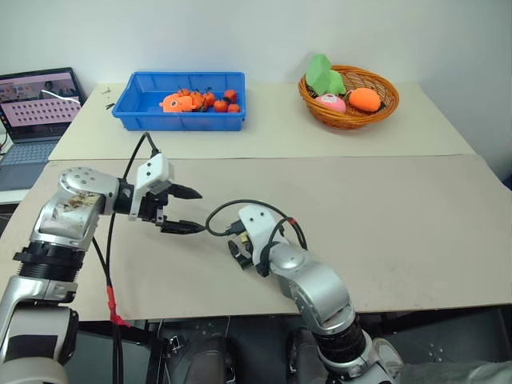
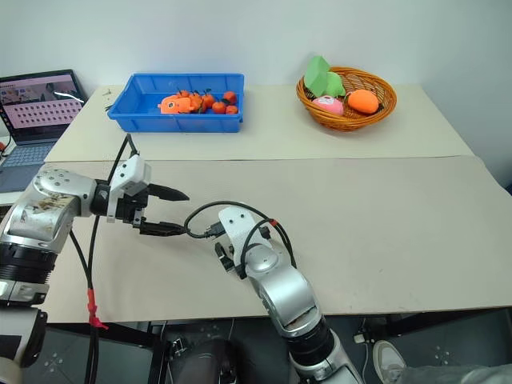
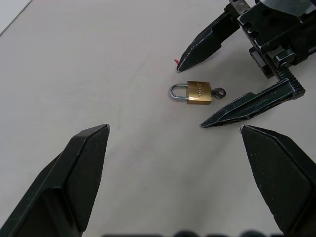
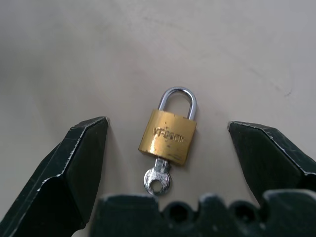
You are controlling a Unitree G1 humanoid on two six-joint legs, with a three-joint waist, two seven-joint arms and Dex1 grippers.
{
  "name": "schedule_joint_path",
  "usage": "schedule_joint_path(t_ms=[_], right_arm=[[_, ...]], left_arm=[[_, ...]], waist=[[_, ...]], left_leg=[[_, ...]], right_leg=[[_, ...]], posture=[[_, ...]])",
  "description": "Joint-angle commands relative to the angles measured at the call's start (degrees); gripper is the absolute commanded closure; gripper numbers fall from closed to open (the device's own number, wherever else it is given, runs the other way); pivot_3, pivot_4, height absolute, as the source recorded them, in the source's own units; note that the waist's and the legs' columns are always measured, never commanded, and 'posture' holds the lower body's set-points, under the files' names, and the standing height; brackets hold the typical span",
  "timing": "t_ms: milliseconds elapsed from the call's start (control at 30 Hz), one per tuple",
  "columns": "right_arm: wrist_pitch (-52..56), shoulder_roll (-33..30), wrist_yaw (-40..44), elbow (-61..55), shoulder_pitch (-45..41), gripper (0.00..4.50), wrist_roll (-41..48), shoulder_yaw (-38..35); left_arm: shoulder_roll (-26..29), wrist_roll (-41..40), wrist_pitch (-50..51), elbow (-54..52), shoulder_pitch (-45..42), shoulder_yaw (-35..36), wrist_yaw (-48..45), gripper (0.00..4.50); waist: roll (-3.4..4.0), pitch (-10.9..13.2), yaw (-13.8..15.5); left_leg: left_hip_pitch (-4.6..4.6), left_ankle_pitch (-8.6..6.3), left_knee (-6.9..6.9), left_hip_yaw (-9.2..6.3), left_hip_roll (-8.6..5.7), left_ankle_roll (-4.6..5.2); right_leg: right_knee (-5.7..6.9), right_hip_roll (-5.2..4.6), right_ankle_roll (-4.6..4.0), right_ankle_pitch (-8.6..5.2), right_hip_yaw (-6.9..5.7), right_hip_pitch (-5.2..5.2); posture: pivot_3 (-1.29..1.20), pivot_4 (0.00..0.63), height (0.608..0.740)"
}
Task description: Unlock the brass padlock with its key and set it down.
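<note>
The right gripper [image 4: 168, 148] hangs low over the near part of the beige table [image 1: 400, 232], its two black fingers [image 4: 74, 163] spread wide and holding nothing. The brass padlock [image 4: 168, 137] lies flat on the table right between those fingers, touching neither. Its silvery shackle points away from the wrist and looks closed. The key [image 4: 158, 178] sits in the bottom of the padlock body, its round bow toward the palm of the gripper.

Just beside it, on the robot's left, the left gripper [image 1: 186, 210] hovers above the table with its fingers also spread and empty, tips aimed across toward the right gripper. From the left wrist the padlock [image 3: 199, 92] shows a little way ahead of the left fingertips, framed by the two open fingers [image 3: 247, 106] of the right gripper. A tiny red speck [image 3: 176, 62] lies on the table close to one of those fingers.

Farther off, beyond both hands, a blue bin [image 1: 144, 100] holds small orange and red pieces, and a wicker basket [image 1: 352, 120] holds green, pink and orange toys. A laptop [image 1: 36, 108] stands open at the far left.
</note>
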Motion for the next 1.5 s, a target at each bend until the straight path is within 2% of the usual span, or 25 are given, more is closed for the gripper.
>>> schedule_joint_path(t_ms=[33,100,333,367,600,700,767,933,1033,1167,1267,1400,1500], right_arm=[[-2.91,6.19,-0.41,1.2,-2.52,0.51,1.47,-1.04],[-3.11,5.95,-0.62,1.31,-2.43,0.97,1.66,-1.1],[-2.78,5.49,-1.05,0.99,-2.71,3.42,1.95,-1.4],[-2.75,5.43,-1.09,0.9,-2.75,3.6,2.04,-1.46],[-3.93,3.28,-0.17,-0.34,-3.45,3.6,2.79,-2.8],[-6.2,0.21,2.34,-1.24,-4.53,3.6,3.78,-5.02],[-8.71,-4.83,6.43,-2.42,-5.86,3.6,4.82,-7.05],[-18.21,-22.48,20.65,-2.55,-7.74,3.6,8.03,-10.56],[-29.37,-33.39,31.74,0.61,-7.55,3.6,8.59,-10.5],[-47.73,-42.24,45.13,6.72,-6.43,3.6,6.56,-5.73],[-57.23,-41.92,53.24,10.42,-7.52,3.6,7.58,-2.3],[-63.98,-36.04,60.5,17.75,-10.79,3.6,10.12,-0.53],[-69.06,-30.38,63.78,30.43,-16.32,3.6,9.16,0.5]], left_arm=[[1.49,-0.24,0.46,-1.81,-0.78,1.62,0.13,0.0],[1.45,-0.29,0.47,-1.74,-0.87,1.75,0.5,0.0],[1.15,-0.26,0.36,-1.46,-1.18,1.9,1.22,0.0],[1.08,-0.26,0.38,-1.42,-1.28,1.89,1.35,0.0],[-0.18,-0.17,-0.45,-0.69,-1.61,1.98,3.08,0.0],[-1.19,-0.37,-0.96,-0.5,-1.14,2.38,4.25,0.0],[-2.33,-0.63,-1.37,-0.84,-0.5,2.84,5.54,0.0],[-4.56,-1.65,-1.79,-2.97,2.17,4.39,8.92,0.0],[-5.86,-2.09,-1.88,-4.26,4.27,5.53,11.44,0.0],[-7.28,-2.69,-1.42,-6.41,6.55,6.55,13.9,0.0],[-7.43,-3.03,-1.17,-7.97,8.21,7.14,14.57,0.0],[-5.92,-3.76,-0.88,-8.97,9.1,7.96,13.95,0.0],[-2.28,-4.66,-0.35,-9.89,9.8,9.45,11.69,0.0]], waist=[[-0.01,-0.01,-0.02],[-0.02,-0.01,-0.04],[-0.02,-0.01,-0.6],[-0.02,-0.01,-0.68],[-0.02,-0.01,-0.78],[-0.03,0.0,-0.8],[-0.04,0.0,-0.78],[-0.07,0.02,0.12],[-0.12,0.05,0.27],[-0.2,0.09,0.12],[-0.25,0.13,0.02],[-0.33,0.17,0.18],[-0.44,0.24,0.14]], left_leg=[[0.01,0.0,0.0,0.0,0.0,0.0],[0.04,0.01,0.0,0.0,0.01,-0.02],[0.03,0.01,-0.01,0.0,0.01,-0.02],[0.02,0.01,-0.01,0.0,0.01,-0.02],[0.02,0.01,-0.01,0.0,0.01,-0.02],[0.0,0.01,0.0,0.0,0.0,-0.02],[-0.03,0.01,0.02,-0.01,0.0,-0.02],[-0.09,-0.1,0.06,-0.04,-0.1,0.18],[-0.2,-0.1,0.06,-0.04,-0.11,0.18],[-0.16,-0.11,0.07,-0.03,-0.11,0.19],[-0.09,-0.11,0.08,-0.03,-0.07,0.19],[-0.1,-0.1,0.13,-0.03,-0.04,0.17],[-0.1,-0.1,0.18,-0.03,-0.05,0.18]], right_leg=[[0.01,0.0,0.02,-0.01,0.0,0.01],[0.03,0.01,0.05,-0.03,0.01,0.01],[0.04,0.03,-0.03,0.0,0.03,-0.01],[0.03,0.02,-0.03,0.01,0.03,-0.01],[0.04,0.02,-0.03,0.0,0.03,-0.01],[0.04,0.01,-0.03,0.01,0.03,-0.02],[0.07,0.01,-0.04,0.01,0.03,-0.05],[-0.04,-0.03,0.01,-0.01,0.08,0.02],[-0.05,-0.04,0.01,-0.01,0.06,-0.06],[-0.03,-0.05,0.01,-0.01,0.07,-0.01],[-0.02,-0.03,0.01,-0.01,0.09,0.01],[0.01,-0.02,-0.03,0.02,0.09,0.01],[0.01,-0.03,-0.02,0.03,0.07,0.03]], posture=[[0.0,0.15,0.664],[0.0,0.15,0.664],[0.0,0.15,0.664],[0.0,0.15,0.664],[0.0,0.15,0.664],[0.0,0.15,0.664],[0.0,0.15,0.664],[0.0,0.15,0.664],[0.0,0.15,0.664],[0.0,0.15,0.664],[0.0,0.15,0.664],[0.0,0.15,0.664],[0.0,0.15,0.664]])
